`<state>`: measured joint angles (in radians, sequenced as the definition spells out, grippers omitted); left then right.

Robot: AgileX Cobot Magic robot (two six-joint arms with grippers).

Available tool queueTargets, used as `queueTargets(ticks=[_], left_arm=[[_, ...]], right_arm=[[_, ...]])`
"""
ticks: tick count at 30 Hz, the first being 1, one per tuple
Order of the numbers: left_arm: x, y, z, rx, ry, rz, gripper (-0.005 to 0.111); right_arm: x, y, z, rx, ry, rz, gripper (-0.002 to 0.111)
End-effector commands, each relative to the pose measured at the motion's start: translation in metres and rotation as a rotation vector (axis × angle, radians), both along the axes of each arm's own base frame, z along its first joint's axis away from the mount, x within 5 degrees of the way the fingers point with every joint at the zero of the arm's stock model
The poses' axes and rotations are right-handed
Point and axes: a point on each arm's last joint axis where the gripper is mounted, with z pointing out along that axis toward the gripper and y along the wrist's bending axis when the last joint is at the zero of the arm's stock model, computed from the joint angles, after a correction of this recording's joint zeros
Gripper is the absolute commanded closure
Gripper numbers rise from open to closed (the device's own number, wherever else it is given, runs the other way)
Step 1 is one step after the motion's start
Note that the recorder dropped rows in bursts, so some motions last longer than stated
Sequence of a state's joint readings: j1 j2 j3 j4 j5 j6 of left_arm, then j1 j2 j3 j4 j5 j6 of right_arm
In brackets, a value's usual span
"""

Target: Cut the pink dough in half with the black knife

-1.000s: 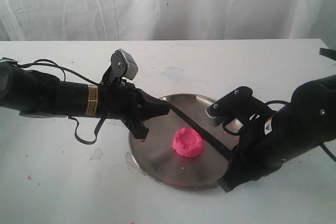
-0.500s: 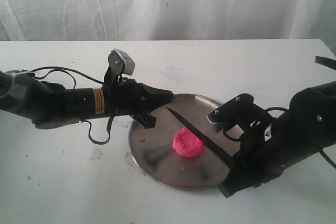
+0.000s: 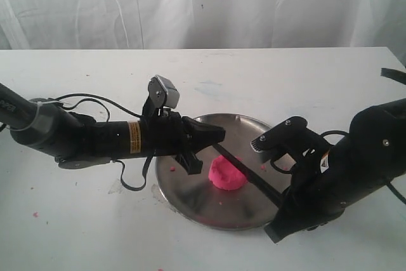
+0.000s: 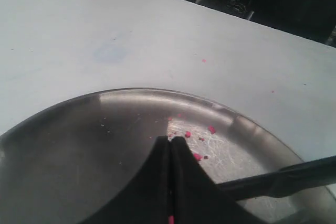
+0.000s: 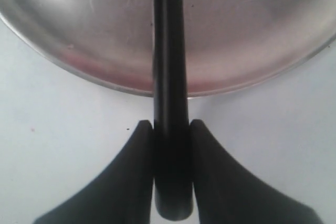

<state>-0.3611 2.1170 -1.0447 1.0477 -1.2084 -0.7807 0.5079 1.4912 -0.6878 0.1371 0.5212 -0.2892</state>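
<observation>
Dough (image 3: 226, 174) sits as one whole pink lump with a dented top, near the middle of the plate (image 3: 184, 185). No cut shows in it. The plate is round steel and lies flat on the white table (image 3: 89, 233).

Knife (image 3: 254, 179): all black, lying slantwise over the plate. Its handle end is out past the plate's rim on the right arm's side, and its blade reaches in across the plate, passing over the dough. Cannot tell whether the blade touches the dough. The tip end is hidden behind the left gripper (image 3: 219, 134).

Right gripper (image 5: 170, 124): sits just off the plate's rim, over the table. Both fingers (image 5: 139, 145) are clamped against the sides of the knife handle, and the butt of the handle shows between them. From this wrist the knife runs straight out over the plate's edge.

Left gripper: reaches in over the plate from the rim opposite the right gripper, low and nearly level, its tip close to the dough and the blade. In its wrist view the fingers (image 4: 181, 153) are pressed together to a point with nothing between the tips. They do not touch the plate.

Crumbs (image 4: 211, 128): a few pink specks on the plate's floor beyond the left gripper's tip, plus scattered ones on the table.
</observation>
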Motion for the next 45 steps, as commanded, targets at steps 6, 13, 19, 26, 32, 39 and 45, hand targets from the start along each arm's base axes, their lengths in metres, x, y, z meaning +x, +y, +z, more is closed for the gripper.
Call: queueTargets(ticks=[6, 13, 19, 26, 32, 39, 45], left_arm=[[0.001, -0.002, -0.005, 0.053, -0.003, 0.015, 0.107], [0.005, 0.001, -0.01, 0.101, 0.006, 0.071, 0.107], [0.005, 0.001, -0.014, 0.091, 0.017, 0.076, 0.107], [0.005, 0.001, -0.015, 0.093, 0.02, 0.076, 0.107], [0.005, 0.002, -0.018, 0.121, 0.027, 0.081, 0.107], [0.006, 0.003, -0.021, 0.153, 0.036, 0.091, 0.107], [0.006, 0.004, -0.022, 0.165, 0.039, 0.094, 0.107]], right_arm=[[-0.001, 0.0, -0.001, 0.001, 0.009, -0.007, 0.108], [0.0, 0.0, -0.001, 0.004, 0.003, -0.008, 0.108], [0.001, 0.001, 0.0, 0.013, -0.006, -0.013, 0.108], [0.0, 0.001, 0.0, 0.022, 0.007, -0.024, 0.108], [0.0, 0.001, 0.0, 0.022, 0.007, -0.024, 0.108], [0.0, 0.001, 0.0, 0.022, 0.007, -0.024, 0.108], [0.0, 0.002, 0.0, 0.023, 0.004, -0.025, 0.108]])
